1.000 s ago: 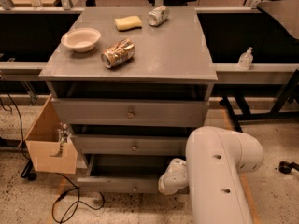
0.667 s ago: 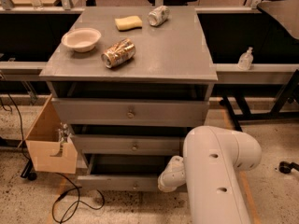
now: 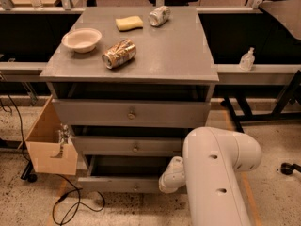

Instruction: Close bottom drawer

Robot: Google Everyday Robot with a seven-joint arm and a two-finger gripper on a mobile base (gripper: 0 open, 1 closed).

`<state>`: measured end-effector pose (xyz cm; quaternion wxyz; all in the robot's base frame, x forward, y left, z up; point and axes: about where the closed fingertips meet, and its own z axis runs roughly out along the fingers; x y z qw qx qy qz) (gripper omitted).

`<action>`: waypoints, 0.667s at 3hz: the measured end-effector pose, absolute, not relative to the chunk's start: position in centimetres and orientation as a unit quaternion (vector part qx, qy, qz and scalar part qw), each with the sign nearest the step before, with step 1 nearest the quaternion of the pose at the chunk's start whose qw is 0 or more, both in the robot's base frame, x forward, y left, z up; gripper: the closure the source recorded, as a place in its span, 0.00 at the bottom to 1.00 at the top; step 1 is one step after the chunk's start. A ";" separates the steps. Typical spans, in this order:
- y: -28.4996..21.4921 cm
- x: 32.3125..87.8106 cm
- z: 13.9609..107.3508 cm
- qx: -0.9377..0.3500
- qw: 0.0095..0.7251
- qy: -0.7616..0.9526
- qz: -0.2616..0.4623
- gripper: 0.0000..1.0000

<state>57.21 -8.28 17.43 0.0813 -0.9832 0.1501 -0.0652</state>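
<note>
Where the white arm ends low in the view, the gripper lies at the right end of the bottom drawer, which stands partly pulled out and extends toward nine o'clock from it. At twelve o'clock the grey cabinet top bears a bowl, a crushed can and a sponge. The floor is speckled. The gripper is shut; whether it holds anything cannot be told.
</note>
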 end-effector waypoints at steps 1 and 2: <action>-8.4 57.4 17.6 -0.983 0.080 0.149 -0.067 1.00; -8.9 58.5 17.7 -0.983 0.076 0.145 -0.083 1.00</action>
